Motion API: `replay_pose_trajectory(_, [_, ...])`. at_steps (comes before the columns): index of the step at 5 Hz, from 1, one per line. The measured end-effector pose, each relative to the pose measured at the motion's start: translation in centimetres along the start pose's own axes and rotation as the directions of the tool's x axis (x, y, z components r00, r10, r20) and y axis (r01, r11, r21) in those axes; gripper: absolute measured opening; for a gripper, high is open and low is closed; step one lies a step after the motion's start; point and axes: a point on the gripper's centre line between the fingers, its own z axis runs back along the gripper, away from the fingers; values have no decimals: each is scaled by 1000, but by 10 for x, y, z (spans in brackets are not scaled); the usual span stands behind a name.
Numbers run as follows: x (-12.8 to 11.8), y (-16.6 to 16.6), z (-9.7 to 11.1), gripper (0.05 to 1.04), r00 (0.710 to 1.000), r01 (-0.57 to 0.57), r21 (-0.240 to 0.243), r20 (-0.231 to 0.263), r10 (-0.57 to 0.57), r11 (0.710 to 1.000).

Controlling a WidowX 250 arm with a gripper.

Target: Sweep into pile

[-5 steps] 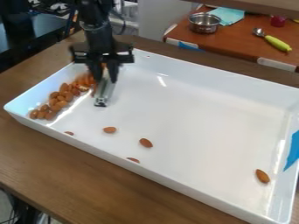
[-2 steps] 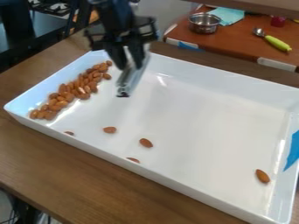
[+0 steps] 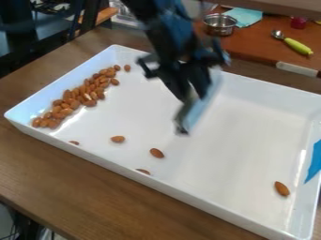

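Note:
My gripper [image 3: 195, 96] hangs over the middle of the white tray [image 3: 251, 130], shut on a flat light-coloured sweeping tool [image 3: 199, 110] tilted with its lower end down and to the left. A pile of almonds [image 3: 80, 97] lies in a band along the tray's left wall. One almond [image 3: 127, 68] lies just off the pile's upper end. Near the front wall are several loose ones, such as an almond [image 3: 118, 139] and another almond [image 3: 156, 153]. A lone almond [image 3: 282, 188] rests near the right front corner.
The tray stands on a wooden table [image 3: 81, 187]. Blue tape [image 3: 314, 161] marks its right wall. Behind, a brown surface holds a metal pot [image 3: 219, 24], a teal cloth [image 3: 244, 16] and a spoon with a green handle [image 3: 298, 46].
My gripper and the tool have moved from the pile at the tray's left toward the middle, to the right and nearer the camera. The upper part of the pile has come into view.

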Motion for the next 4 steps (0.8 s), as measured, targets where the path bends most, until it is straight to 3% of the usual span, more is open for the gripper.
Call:
replay_pose_trajectory(1, [-15, -38, -20, 319, 999, 44, -15, 7, -44, 999])
replay_pose_trajectory(2, [-34, -57, -50, 319, 998, 47, 11, -41, -46, 999])
replay_pose_trajectory(4, [-40, -75, -80, 319, 998, 22, 45, -61, -20, 999])
